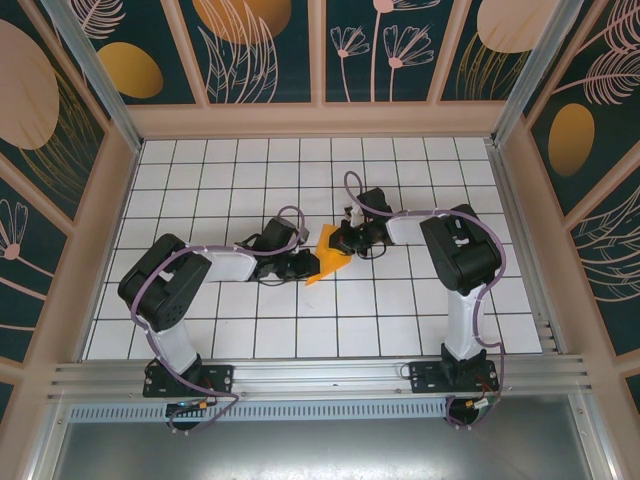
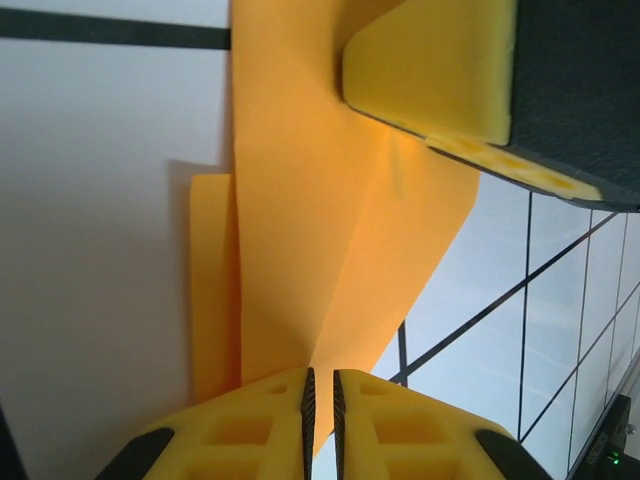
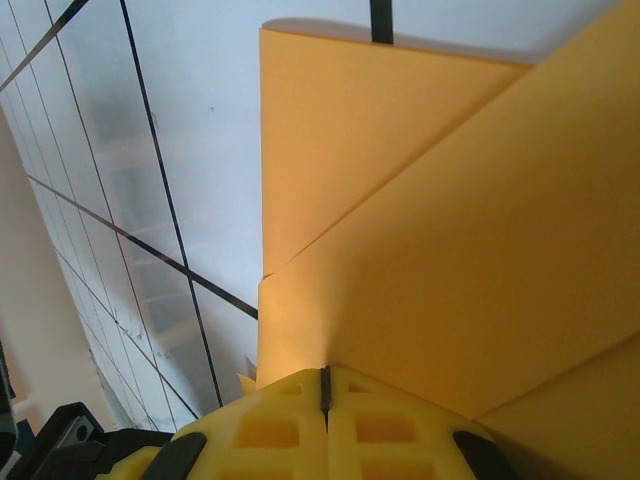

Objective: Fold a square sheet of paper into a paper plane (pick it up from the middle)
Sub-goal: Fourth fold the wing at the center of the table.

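Grid table [image 1: 230, 180]; wrist-view creases, paper [image 2: 300, 250] at left gripper [image 2: 322, 385], in right gripper [image 3: 325, 380]

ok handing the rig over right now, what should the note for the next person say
Left claw: part open at an edge of the orange paper.
Right claw: shut on the same paper from the opposite side.
Paper: mid table, between the two claws. Cannot tell whether it is lifted clear of the tiles.
Done: sheet grasped, first folds in, with overlapping layers and diagonal edges visible.
Left: the remaining folds. It is a broad folded shape, not yet a narrow dart.
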